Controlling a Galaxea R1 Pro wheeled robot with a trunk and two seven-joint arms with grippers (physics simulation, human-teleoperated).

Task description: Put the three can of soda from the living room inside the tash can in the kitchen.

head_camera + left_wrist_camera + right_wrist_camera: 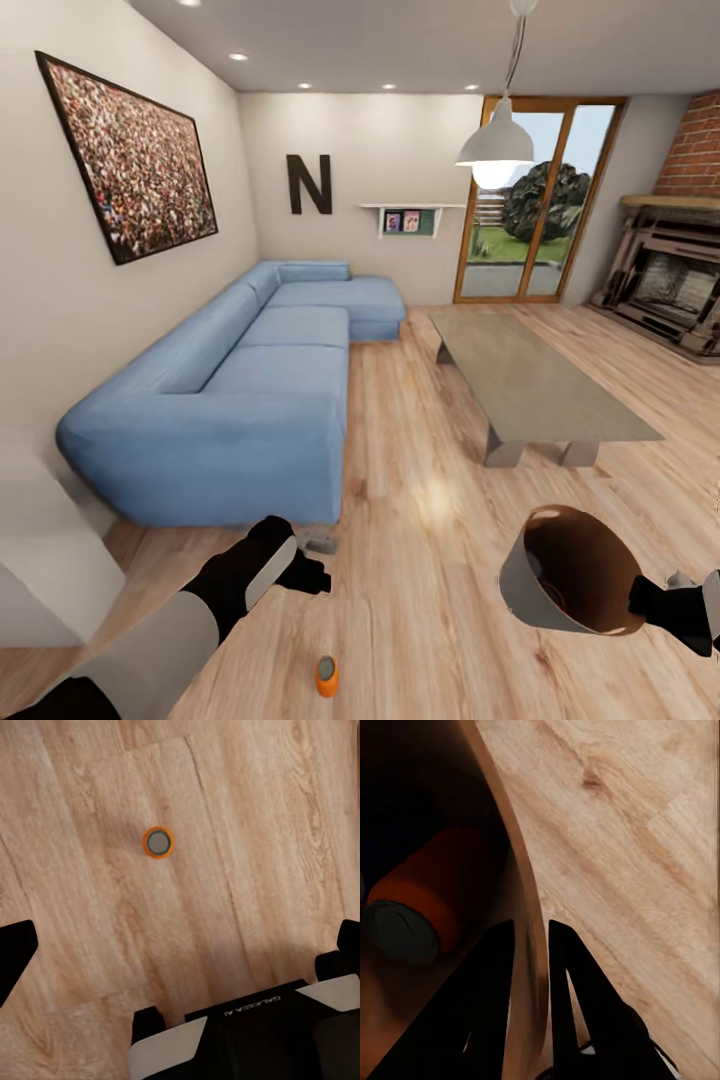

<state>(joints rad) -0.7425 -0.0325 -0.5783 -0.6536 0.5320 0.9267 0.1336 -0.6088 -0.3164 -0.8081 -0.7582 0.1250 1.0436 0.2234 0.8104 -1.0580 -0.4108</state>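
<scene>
the right end effector (531,945) is clenched on the wall of the tash can (521,892): in the right wrist view one dark finger sits inside the brown wall and the other outside it, with the rim pinched between them. in the head view the same end effector (668,600) holds the tash can (570,585) off the wood floor (430,600), tipped so its dark brown mouth faces the camera. inside the bin, close to the inner finger, a can of soda (424,904) lies on its side, orange body and grey round end showing.

the left end effector (312,575) hangs above the floor just in front of the blue sofa (240,400). its fingers are spread wide apart and hold nothing; the left wrist view shows dark fingertips (15,952) at both edges with bare boards between them. a second can of soda (158,841) stands upright on the floor below it, well apart from the fingers, grey top ringed with orange. in the head view this can (326,675) stands nearer the robot than the left end effector and to the left of the held bin.

the small grey shape just beside the sofa's corner is part of the left end effector. farther off stand the glass coffee tabletop (530,380) and the brick fireplace (670,280).
</scene>
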